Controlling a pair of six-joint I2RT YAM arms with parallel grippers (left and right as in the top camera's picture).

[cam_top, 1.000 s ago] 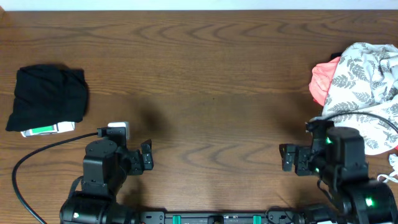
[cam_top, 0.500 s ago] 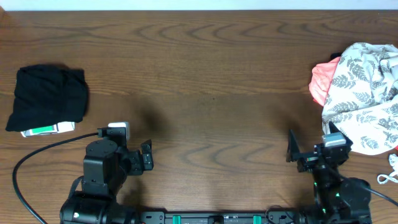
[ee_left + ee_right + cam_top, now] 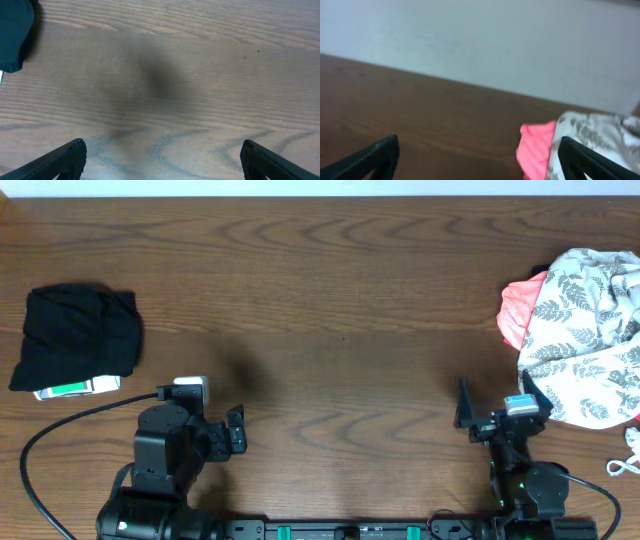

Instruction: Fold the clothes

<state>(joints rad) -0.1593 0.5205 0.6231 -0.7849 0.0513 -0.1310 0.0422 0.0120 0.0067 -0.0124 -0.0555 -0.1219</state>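
The clothes I can name here include a folded black garment [image 3: 78, 338] lying at the table's left side; its edge shows in the top left corner of the left wrist view [image 3: 15, 30]. My left gripper [image 3: 228, 434] hovers near the front edge, right of the black garment and well apart from it. It is open [image 3: 162, 160], with only bare wood between its fingers. My right gripper [image 3: 498, 415] is open too [image 3: 480, 160] and holds nothing. It hovers at the front right, facing the far wall.
A heap of a white leaf-patterned cloth [image 3: 585, 330] over a pink cloth [image 3: 518, 315] lies at the right edge, also in the right wrist view [image 3: 535, 150]. A white-and-green item [image 3: 78, 388] pokes from under the black garment. A black cable [image 3: 60, 430] loops front left.
The right arm has moved a little away from the front edge and turned, so its open gripper now faces the far side. The left arm and the black garment have not moved.
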